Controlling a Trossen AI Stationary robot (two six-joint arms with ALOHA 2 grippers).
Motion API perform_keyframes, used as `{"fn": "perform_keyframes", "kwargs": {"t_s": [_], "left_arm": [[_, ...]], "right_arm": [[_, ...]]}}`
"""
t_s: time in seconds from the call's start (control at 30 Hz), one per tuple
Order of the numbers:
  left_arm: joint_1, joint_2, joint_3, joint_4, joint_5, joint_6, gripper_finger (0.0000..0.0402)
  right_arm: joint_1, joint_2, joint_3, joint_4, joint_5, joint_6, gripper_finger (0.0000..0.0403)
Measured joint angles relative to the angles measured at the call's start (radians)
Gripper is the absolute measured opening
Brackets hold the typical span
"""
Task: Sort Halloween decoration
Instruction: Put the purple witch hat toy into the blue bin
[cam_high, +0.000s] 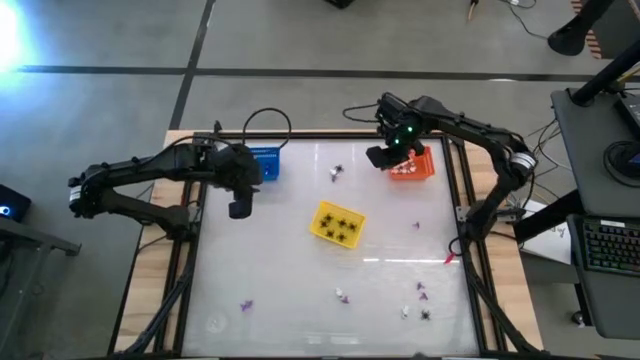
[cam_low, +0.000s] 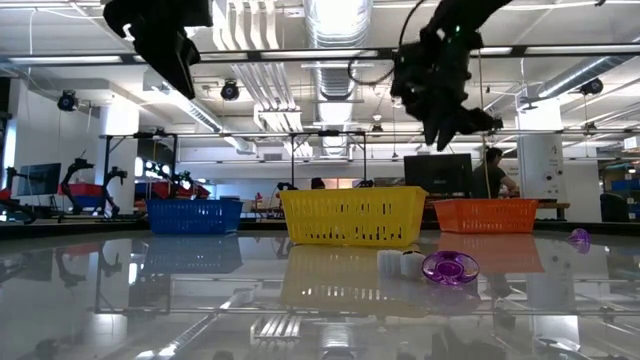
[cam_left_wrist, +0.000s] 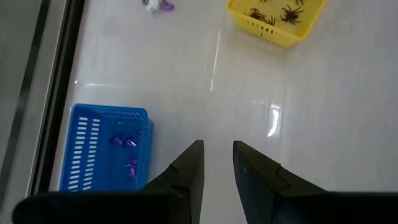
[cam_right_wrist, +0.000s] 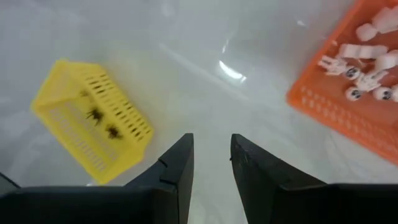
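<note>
Tiny Halloween pieces lie loose on the white table: a white-and-purple pair (cam_high: 337, 172), a purple bit (cam_high: 246, 305), and several more near the front edge (cam_high: 421, 292). The blue basket (cam_left_wrist: 106, 149) holds purple bits (cam_left_wrist: 124, 142). Black spiders (cam_left_wrist: 289, 12) lie in the yellow basket (cam_high: 337, 223). White skeleton pieces (cam_right_wrist: 367, 81) fill the orange basket (cam_right_wrist: 348, 106). My left gripper (cam_left_wrist: 217, 146) hovers open beside the blue basket, nothing between its fingers. My right gripper (cam_right_wrist: 211, 140) hangs open above the table just left of the orange basket, also holding nothing.
A purple ring (cam_low: 449, 266) and a white piece (cam_low: 390, 262) lie on the table in front of the yellow basket in the low view. Dark frame rails (cam_high: 462, 200) run along the table's left and right sides. Bare table lies between the baskets.
</note>
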Motion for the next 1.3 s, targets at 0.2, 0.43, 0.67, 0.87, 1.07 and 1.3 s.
{"fn": "perform_keyframes", "kwargs": {"t_s": [0.2,0.43,0.67,0.87,1.07,1.3], "left_arm": [[0.000,0.007,0.000,0.026,0.001,0.026,0.0068],[0.000,0.001,0.000,0.044,0.001,0.028,0.0068],[0.000,-0.003,0.000,0.011,0.003,0.025,0.0068],[0.001,-0.011,0.000,0.010,0.002,0.027,0.0068],[0.003,0.009,-0.001,0.011,-0.044,0.025,0.0069],[0.003,0.072,0.046,0.021,-0.044,0.025,0.0099]], "right_arm": [[0.130,-0.097,0.000,-0.004,0.123,0.088,0.0087],[0.269,-0.142,0.000,-0.002,0.183,0.173,0.0082],[0.354,-0.107,0.000,0.076,0.184,0.190,0.0082],[0.365,-0.056,0.000,0.242,0.157,0.193,0.0082],[0.365,-0.046,0.000,0.253,0.091,0.193,0.0082],[0.375,-0.069,0.027,0.226,0.100,0.190,0.0082]]}}
